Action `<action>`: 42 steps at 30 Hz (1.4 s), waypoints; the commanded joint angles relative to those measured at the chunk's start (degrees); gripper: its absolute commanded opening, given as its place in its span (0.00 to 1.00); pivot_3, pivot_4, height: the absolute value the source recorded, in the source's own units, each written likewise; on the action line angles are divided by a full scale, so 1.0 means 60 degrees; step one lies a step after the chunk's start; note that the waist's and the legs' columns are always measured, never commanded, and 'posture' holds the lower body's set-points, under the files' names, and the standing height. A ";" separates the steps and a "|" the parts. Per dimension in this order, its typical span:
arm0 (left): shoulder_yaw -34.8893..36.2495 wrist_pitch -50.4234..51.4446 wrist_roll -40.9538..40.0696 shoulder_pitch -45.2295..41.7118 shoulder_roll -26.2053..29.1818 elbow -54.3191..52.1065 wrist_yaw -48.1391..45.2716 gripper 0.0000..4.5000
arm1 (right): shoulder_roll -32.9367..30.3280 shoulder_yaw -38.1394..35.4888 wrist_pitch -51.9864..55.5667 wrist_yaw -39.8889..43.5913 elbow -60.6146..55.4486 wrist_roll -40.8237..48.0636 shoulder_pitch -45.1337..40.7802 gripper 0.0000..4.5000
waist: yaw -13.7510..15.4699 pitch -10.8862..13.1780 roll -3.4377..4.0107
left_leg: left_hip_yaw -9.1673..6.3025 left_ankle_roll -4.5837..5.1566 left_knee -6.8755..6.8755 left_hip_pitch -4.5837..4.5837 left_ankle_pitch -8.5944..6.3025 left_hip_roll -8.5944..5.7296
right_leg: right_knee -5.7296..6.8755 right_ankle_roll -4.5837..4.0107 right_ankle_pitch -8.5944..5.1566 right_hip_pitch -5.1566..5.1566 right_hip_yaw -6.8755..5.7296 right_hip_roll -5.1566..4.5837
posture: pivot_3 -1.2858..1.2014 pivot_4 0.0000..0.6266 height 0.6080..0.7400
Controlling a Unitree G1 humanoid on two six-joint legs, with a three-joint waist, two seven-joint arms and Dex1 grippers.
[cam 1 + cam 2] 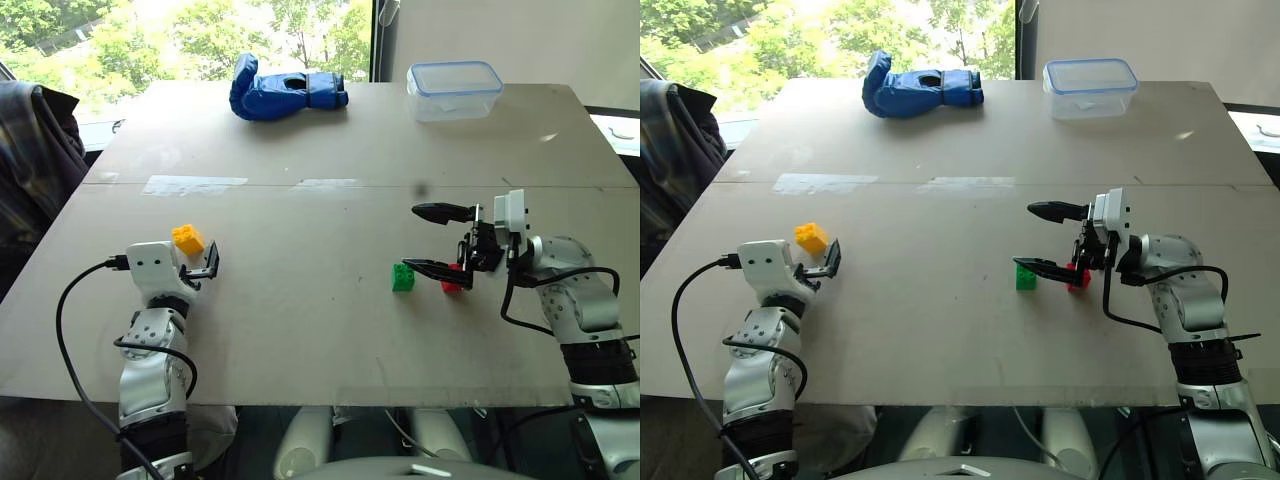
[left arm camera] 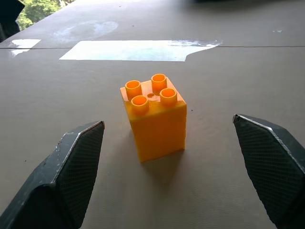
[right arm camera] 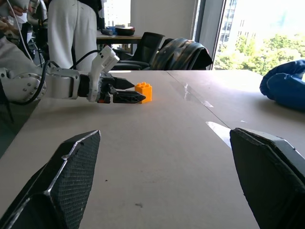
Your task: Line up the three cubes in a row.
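the left gripper (image 2: 167, 157) sits low, fingers wide apart, lined up on the yellow cube (image 1: 187, 238) (likely to grab it). right gripper (image 1: 438, 241), fingers spread, hovers above green cube (image 1: 403, 277) and red cube (image 1: 452, 280) mid-counter (image 1: 300, 330).

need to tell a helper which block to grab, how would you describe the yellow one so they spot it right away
Start at the big grey table and go to the robot's left side, far from the blue glove and the clear container at the back edge. The yellow block stands upright, studs up, alone just ahead of the open left hand. The green block and red block sit together by the right hand.
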 commanded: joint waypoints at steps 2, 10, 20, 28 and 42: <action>0.0033 0.0094 -0.0018 -0.0348 0.0139 0.0378 0.0250 0.98 | -0.0045 -0.0187 -0.0242 -0.0056 -0.0101 0.0019 -0.0103 1.00 | 0.0007 0.0000 0.0000 | -0.0002 0.0000 0.0001 -0.0001 0.0000 0.0000 | -0.0002 0.0000 0.0000 0.0000 -0.0002 0.0000 | 0.52 0.24 1.00; -0.0078 -0.0021 0.0021 -0.0685 0.0202 0.1049 0.0364 0.98 | -0.0137 -0.0226 -0.0318 -0.0052 -0.0055 -0.0014 -0.0069 1.00 | 0.0020 -0.0001 0.0001 | -0.0004 -0.0002 -0.0001 0.0001 0.0001 0.0000 | 0.0003 0.0000 0.0000 0.0000 -0.0003 -0.0002 | 0.52 0.24 1.00; -0.0436 -0.0657 0.0190 -0.1025 0.0373 0.1676 -0.0010 0.27 | -0.0216 -0.0247 -0.0363 -0.0088 -0.0055 -0.0015 -0.0014 1.00 | 0.0038 -0.0002 0.0003 | -0.0005 -0.0003 -0.0001 0.0002 0.0002 0.0000 | 0.0006 0.0000 0.0000 0.0000 -0.0005 -0.0003 | 0.52 0.24 1.00; -0.3016 -0.2634 -0.0202 -0.2209 0.1304 0.2225 -0.5291 0.27 | -0.1059 -0.0720 -0.0001 0.0887 -0.0147 0.0728 0.0638 1.00 | 0.0122 -0.0001 0.0003 | -0.0035 -0.0002 0.0002 -0.0031 0.0002 -0.0021 | -0.0018 -0.0001 0.0000 0.0001 -0.0041 -0.0014 | 0.52 0.24 1.00; -0.5786 -0.4392 -0.0075 -0.5153 0.1103 0.5422 -1.1378 0.27 | -0.1840 -0.1752 0.0065 0.0909 -0.0665 0.1115 0.2000 1.00 | -0.0210 0.0001 0.0003 | -0.0013 0.0006 -0.0003 -0.0015 -0.0001 -0.0034 | -0.0007 0.0001 -0.0001 -0.0002 -0.0019 0.0019 | 0.52 0.24 1.00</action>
